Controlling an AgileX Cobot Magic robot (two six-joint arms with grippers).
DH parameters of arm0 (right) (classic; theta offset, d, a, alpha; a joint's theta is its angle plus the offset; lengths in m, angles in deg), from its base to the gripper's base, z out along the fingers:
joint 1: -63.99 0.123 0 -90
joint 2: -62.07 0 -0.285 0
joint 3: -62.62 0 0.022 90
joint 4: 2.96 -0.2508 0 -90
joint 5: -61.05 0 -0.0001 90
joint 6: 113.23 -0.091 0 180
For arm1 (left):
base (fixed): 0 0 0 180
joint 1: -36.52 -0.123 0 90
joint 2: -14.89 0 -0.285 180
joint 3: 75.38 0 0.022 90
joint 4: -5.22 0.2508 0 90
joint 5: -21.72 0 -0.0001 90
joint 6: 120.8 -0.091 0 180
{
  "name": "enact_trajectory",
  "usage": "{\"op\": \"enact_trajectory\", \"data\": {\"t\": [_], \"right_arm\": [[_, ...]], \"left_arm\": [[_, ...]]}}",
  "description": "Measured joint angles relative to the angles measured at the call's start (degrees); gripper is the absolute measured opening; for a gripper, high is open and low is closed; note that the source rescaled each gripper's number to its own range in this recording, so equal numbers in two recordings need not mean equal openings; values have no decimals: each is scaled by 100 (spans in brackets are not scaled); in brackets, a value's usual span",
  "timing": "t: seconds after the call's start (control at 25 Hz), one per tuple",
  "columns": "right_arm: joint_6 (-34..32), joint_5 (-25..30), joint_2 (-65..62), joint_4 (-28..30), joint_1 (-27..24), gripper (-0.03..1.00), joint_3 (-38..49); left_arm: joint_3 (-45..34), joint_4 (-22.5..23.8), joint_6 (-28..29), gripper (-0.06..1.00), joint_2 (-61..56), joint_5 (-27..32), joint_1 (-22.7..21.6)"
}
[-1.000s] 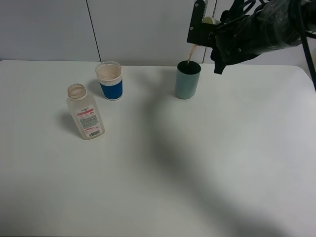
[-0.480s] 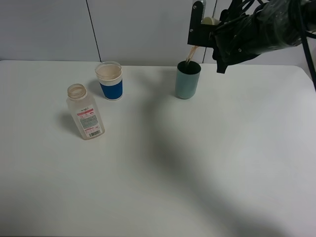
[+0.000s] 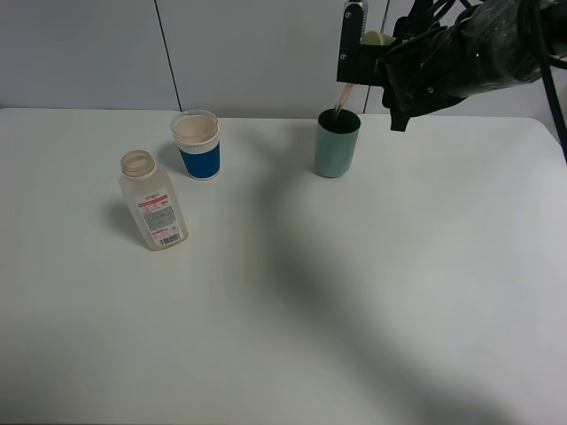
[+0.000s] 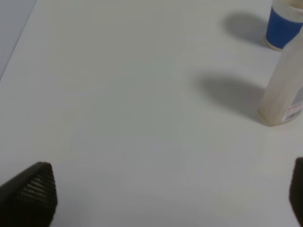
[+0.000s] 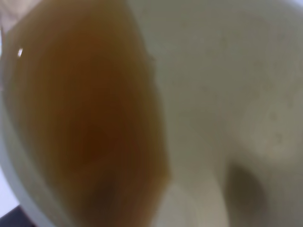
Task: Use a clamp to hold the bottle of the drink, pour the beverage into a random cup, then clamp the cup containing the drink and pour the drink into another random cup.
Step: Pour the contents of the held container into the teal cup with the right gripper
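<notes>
At the same height as a second ago, the right clamp (image 3: 361,55), closed on the yellow-green cup (image 3: 376,38), tips it directly above the teal cup (image 3: 337,143); beverage (image 3: 341,95) streams straight down.

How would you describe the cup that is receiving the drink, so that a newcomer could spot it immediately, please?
On the white table, look along the far edge, to the right of the middle, beneath the right claw. There stands the teal tumbler, with a thin brown stream falling into it. Unlike the white cup with a blue band and the labelled bottle further left, it is plain and single-coloured.
</notes>
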Motion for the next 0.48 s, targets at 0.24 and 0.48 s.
{"op": "enact_trajectory", "data": {"t": [0.24, 0.48], "right_arm": [[63, 4, 0, 0, 0, 0, 0], [136, 4, 0, 4, 0, 0, 0]], "left_arm": [[0, 0, 0, 100, 0, 0, 0], [0, 0, 0, 100, 0, 0, 0]]}}
